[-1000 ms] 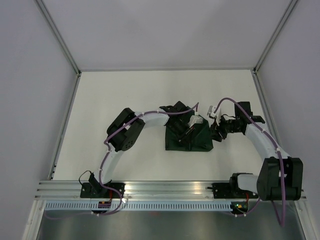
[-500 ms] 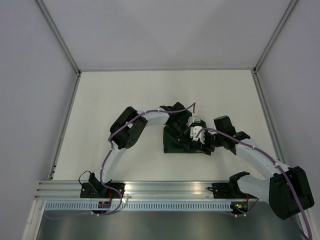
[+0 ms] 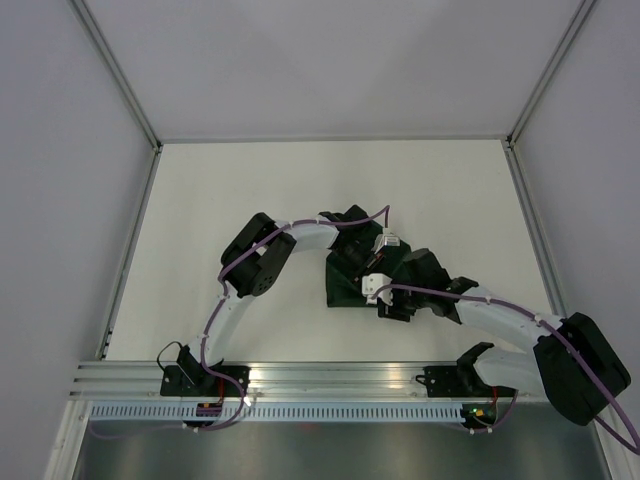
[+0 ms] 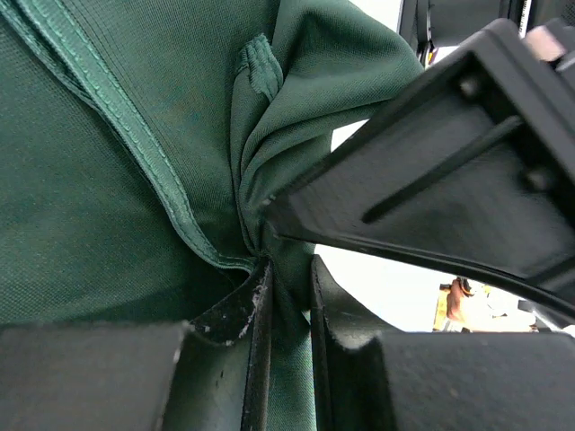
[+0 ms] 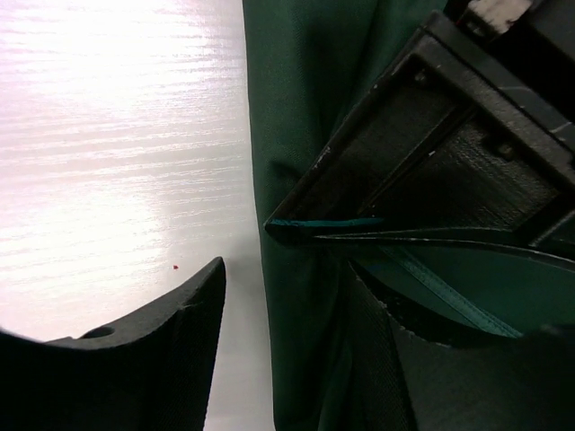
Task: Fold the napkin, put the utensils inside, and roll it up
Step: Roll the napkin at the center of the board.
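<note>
The dark green napkin (image 3: 341, 292) lies bunched at the table's middle. My left gripper (image 3: 358, 262) sits over it, and in the left wrist view the left gripper (image 4: 287, 274) is shut on a pinched fold of the napkin (image 4: 135, 180), lifted off the table. My right gripper (image 3: 386, 297) is low at the napkin's near right edge. In the right wrist view the right gripper (image 5: 287, 283) is open, with the napkin's (image 5: 296, 135) edge running between its fingers (image 5: 162, 332); nothing is gripped. The utensils are hidden.
White tabletop (image 3: 230, 190) spreads to the left of and behind the napkin. Grey walls enclose three sides. An aluminium rail (image 3: 330, 375) with both arm bases runs along the near edge. The two grippers are very close together.
My right arm swung left from beside the napkin down to its near right edge, and its jaws opened wider. The left gripper kept its hold and barely moved.
</note>
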{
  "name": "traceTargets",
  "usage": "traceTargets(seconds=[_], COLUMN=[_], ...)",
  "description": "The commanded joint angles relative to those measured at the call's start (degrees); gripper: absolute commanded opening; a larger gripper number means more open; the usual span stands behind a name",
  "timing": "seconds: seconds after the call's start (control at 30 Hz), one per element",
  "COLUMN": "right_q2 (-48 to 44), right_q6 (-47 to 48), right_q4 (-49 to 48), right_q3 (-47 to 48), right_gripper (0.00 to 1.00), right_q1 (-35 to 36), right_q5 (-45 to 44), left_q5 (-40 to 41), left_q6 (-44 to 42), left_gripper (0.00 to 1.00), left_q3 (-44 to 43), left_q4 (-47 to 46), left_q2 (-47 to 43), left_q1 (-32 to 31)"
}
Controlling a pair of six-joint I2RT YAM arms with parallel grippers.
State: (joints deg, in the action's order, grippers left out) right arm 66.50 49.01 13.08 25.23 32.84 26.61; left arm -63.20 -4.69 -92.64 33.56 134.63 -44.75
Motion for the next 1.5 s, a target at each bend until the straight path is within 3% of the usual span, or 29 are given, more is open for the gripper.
traceTargets(seconds=[0.0,0.2,0.37,0.53,0.7,0.93,1.17,1.47], right_q2=[1.0,2.4,2.8,3.3,6.2,13.2,23.0,37.1], right_q6=[-1.4,-1.8,-1.3,-0.3,0.6,4.5,11.6,18.5], right_q4=[-6.2,-7.7,-6.1,-2.5,1.9,10.8,25.0,36.7], right_q3=[-1.4,-2.2,-2.1,-1.7,0.2,6.3,16.4,27.0], right_gripper=[0.59,0.49,0.24,0.08,0.06,0.05,0.04,0.04], right_q1=[1.3,1.4,1.5,1.4,0.6,-4.2,-9.5,-13.9], right_q5=[-4.1,-5.4,-5.3,-3.7,-0.9,6.5,13.5,17.4], left_q5=[4.4,2.9,2.0,1.9,3.3,9.9,25.8,42.1], left_q6=[0.1,-0.1,0.3,4.0,8.5,13.9,22.3,23.6], left_gripper=[0.02,0.02,0.04,0.29,0.36,0.36,0.35,0.35], left_q3=[0.1,0.0,-0.4,0.7,1.5,6.1,19.8,40.4], left_q4=[2.0,1.9,1.5,-3.3,-8.8,-17.7,-32.1,-52.2], left_q2=[2.9,2.9,2.0,-3.0,-6.7,-13.9,-25.4,-42.4], left_q1=[0.0,0.1,0.4,1.2,2.4,5.3,9.9,9.9])
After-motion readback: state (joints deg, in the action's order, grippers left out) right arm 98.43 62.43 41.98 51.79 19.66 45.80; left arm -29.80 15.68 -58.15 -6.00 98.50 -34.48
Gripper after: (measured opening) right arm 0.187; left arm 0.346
